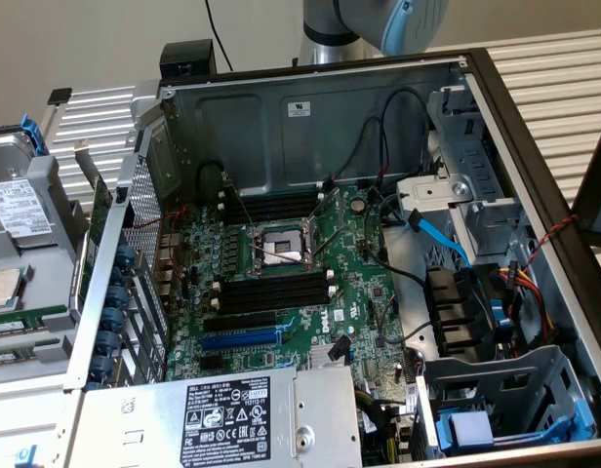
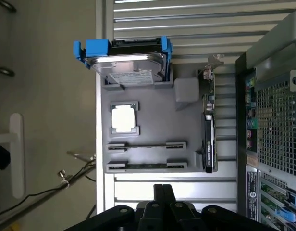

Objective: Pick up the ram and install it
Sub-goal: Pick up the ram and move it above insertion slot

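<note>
Here, in the wrist view, the gripper (image 2: 163, 187) has its two dark fingers pressed together, with nothing between them and nothing touching them. It hangs over a slatted metal table (image 2: 177, 21), its tips just off the edge of a grey parts tray (image 2: 186, 89).

The ram (image 2: 147, 166), a thin green stick, stands on edge in the tray's long holder closest to the gripper. A second long holder runs parallel just beyond it. Past that sit a square processor chip (image 2: 124, 119) in its own pocket, then a hard drive (image 2: 131, 70) in a blue carrier at the tray's far end. A narrow card (image 2: 208, 144) stands on edge along the side of the tray nearest the computer case (image 2: 277, 120).

In the exterior view, the opened computer case fills the middle, and the arm (image 1: 379, 24) enters at twelve o'clock. The green motherboard (image 1: 359, 292) lies at the centre, carrying long black memory slots (image 1: 276, 292). A blue expansion slot (image 1: 240, 341) is at about seven o'clock of the board. The power supply (image 1: 222, 419) sits at six o'clock. The parts tray is at nine o'clock, outside the case.
</note>
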Controlling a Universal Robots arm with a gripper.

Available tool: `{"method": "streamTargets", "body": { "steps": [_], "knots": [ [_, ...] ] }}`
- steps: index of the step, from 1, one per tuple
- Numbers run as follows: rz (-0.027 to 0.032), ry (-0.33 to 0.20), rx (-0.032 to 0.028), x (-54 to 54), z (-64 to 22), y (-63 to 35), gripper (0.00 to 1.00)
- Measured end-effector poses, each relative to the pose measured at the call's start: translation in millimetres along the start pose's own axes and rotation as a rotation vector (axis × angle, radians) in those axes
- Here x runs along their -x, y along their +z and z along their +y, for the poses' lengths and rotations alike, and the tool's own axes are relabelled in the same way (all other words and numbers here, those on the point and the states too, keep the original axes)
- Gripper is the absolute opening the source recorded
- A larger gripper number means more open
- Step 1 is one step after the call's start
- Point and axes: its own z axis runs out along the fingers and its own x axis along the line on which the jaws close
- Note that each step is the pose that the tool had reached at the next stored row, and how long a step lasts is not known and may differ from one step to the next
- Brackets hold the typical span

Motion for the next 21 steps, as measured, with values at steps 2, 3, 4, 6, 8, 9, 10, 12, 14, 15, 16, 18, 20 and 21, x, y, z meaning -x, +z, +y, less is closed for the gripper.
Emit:
{"method": "streamTargets", "body": {
  "steps": [2,3,4,6,8,9,10,12,14,15,16,18,20,21],
  "knots": [
    [0.0015,-0.028,-0.0014,-0.3,0.0,-0.1,0.11],
    [0.0021,-0.043,-0.0022,-0.3,0.0,0.1,0.11],
    [0.0028,-0.06,-0.0031,-0.4,0.0,0.2,0.11],
    [0.0041,-0.096,-0.0049,-0.4,0.0,0.6,0.11],
    [0.0059,-0.132,-0.0072,-0.4,0.0,0.7,0.11],
    [0.0068,-0.15,-0.0083,-0.4,0.0,0.7,0.11],
    [0.0075,-0.168,-0.0094,-0.4,0.0,0.9,0.11],
    [0.0092,-0.204,-0.0118,-0.3,0.0,1.1,0.11],
    [0.0108,-0.24,-0.0141,-0.3,-0.1,1.3,0.11],
    [0.0116,-0.259,-0.0153,-0.3,0.0,1.3,0.11],
    [0.0124,-0.277,-0.0164,-0.3,-0.1,1.4,0.11],
    [0.014,-0.314,-0.0188,-0.3,-0.1,1.6,0.11],
    [0.0156,-0.35,-0.0211,-0.3,-0.1,1.9,0.11],
    [0.0165,-0.368,-0.0222,-0.3,-0.1,2.0,0.11]
  ]
}}
